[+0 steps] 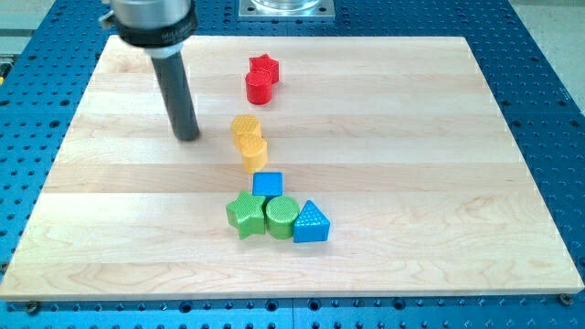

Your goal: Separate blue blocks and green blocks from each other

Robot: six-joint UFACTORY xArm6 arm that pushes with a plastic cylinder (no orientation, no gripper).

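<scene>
A blue cube (268, 184) sits near the board's middle, touching the blocks below it. A green star (244, 215) and a green cylinder (281, 217) lie side by side just under it. A blue triangle (311, 222) touches the green cylinder on its right. My tip (187, 136) rests on the board up and to the left of this cluster, well apart from it and just left of the yellow blocks.
Two yellow blocks (249, 142) stand stacked in a line just above the blue cube. A red star (264, 67) and a red cylinder (259, 87) sit near the board's top. The wooden board (439, 183) lies on a blue perforated table.
</scene>
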